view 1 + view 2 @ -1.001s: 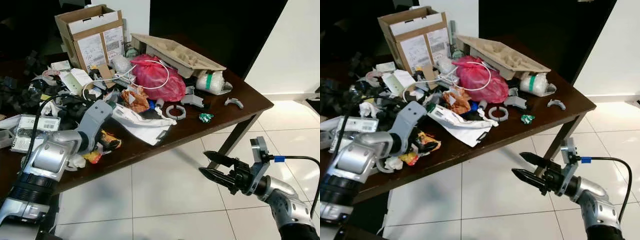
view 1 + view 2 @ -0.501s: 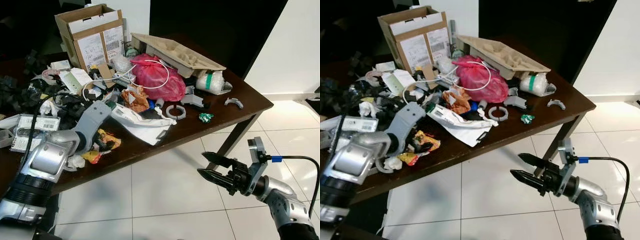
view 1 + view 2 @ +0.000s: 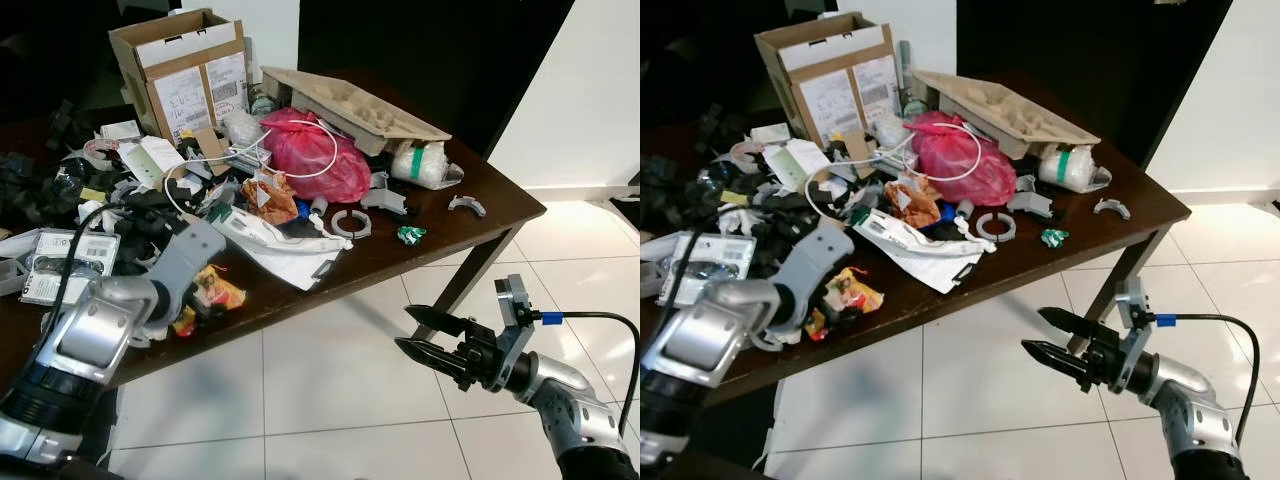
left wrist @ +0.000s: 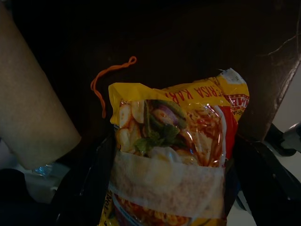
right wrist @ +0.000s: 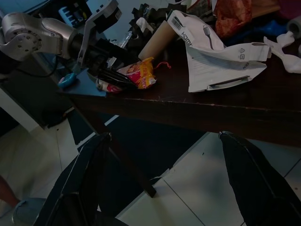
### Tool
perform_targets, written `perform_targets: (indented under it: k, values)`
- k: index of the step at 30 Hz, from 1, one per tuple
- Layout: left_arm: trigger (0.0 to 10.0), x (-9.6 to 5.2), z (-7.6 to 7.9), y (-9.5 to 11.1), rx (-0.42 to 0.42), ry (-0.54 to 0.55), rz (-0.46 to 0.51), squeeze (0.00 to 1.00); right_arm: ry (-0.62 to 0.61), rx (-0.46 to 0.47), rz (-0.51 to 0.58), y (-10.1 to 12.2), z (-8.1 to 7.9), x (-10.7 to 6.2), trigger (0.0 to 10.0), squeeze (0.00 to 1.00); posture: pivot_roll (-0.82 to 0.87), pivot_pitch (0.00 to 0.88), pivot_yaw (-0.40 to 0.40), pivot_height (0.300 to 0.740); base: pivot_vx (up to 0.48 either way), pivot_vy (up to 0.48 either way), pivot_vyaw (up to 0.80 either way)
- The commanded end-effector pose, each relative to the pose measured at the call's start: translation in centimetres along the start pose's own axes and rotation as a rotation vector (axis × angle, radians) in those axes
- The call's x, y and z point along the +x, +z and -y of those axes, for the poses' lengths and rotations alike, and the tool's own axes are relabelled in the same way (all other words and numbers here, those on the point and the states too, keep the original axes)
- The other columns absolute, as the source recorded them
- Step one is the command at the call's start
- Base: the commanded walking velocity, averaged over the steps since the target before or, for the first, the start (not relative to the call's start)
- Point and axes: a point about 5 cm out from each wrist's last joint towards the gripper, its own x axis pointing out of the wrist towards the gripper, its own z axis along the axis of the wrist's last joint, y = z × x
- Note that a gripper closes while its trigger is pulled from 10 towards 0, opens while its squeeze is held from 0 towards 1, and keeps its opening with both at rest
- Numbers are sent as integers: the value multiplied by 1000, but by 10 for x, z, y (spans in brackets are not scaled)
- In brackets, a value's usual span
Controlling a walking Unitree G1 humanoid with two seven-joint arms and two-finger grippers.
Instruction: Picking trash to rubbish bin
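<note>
Cluttered dark table (image 3: 500, 205): near left edge, left gripper (image 3: 205, 300) clamps yellow noodle packet (image 4: 174, 150) reading "PERISA KARI"; right gripper (image 3: 425, 335) open, empty, over floor (image 3: 330, 380).

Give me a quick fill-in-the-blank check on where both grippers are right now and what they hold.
1. The left gripper is closed on a yellow ____ packet.
2. The right gripper hangs over the floor with its fingers ____.
3. The packet sits near the front edge of the dark ____.
4. At the back of the table stands an open cardboard ____.

Missing words: noodle; open; table; box
</note>
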Motion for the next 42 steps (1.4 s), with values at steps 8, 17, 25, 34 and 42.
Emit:
perform_targets:
  k: [8,17,25,34,42]
  values:
    - [10000,7,2,-15,-12,8,-67,0,-18,-1,-20,-3,1,-4,10000,0,20,143,-52,740,0,0,0]
    - [0,11,3,-16,-37,16,-52,0,3,-3,-1,0,-1,-4,10000,0,23,140,-54,740,0,0,0]
    - [10000,13,-4,-5,-53,60,28,0,14,-4,6,2,-1,-3,10000,0,24,139,-55,740,0,0,0]
    - [10000,5,-10,34,-91,80,307,0,13,-1,27,5,0,-4,10000,0,30,137,-55,740,0,0,0]
    - [10000,-16,3,69,-151,-78,640,0,-6,4,164,21,2,-12,10000,0,29,136,-46,740,0,0,0]
